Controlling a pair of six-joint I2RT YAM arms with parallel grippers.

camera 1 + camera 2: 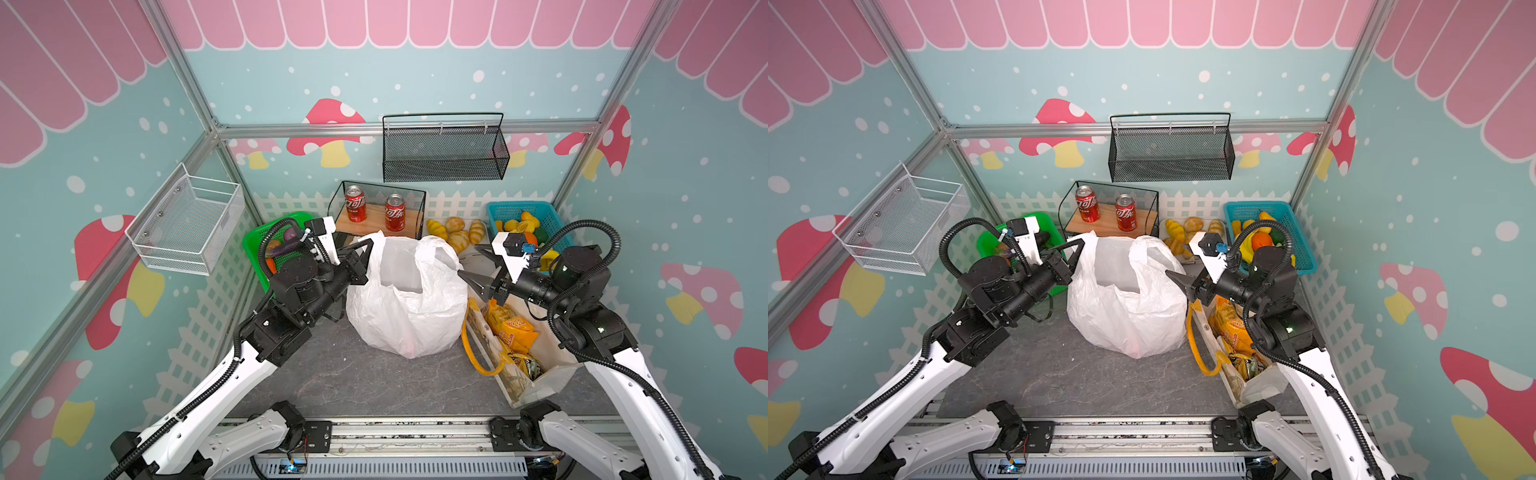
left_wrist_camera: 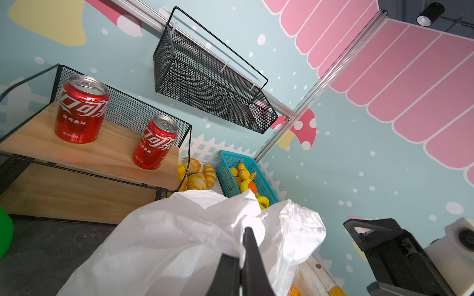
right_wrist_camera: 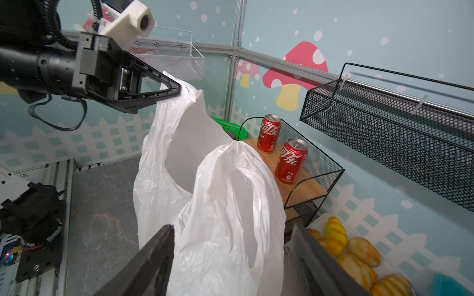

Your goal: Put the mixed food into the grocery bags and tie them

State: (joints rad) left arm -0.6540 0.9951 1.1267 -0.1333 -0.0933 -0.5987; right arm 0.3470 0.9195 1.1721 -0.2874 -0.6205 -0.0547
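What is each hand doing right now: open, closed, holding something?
Left hand: closed on a handle of the bag.
Right hand: open, holding nothing, tips at the bag.

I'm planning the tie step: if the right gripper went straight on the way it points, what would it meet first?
Probably the white plastic bag: its free handle loop stands directly ahead of the open right gripper, though exact depth is unclear.

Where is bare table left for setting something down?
Grey tabletop is bare between the white plastic bag and the front rail. Crowded: tote on the right; green basket, can rack, bread rolls, blue basket behind.
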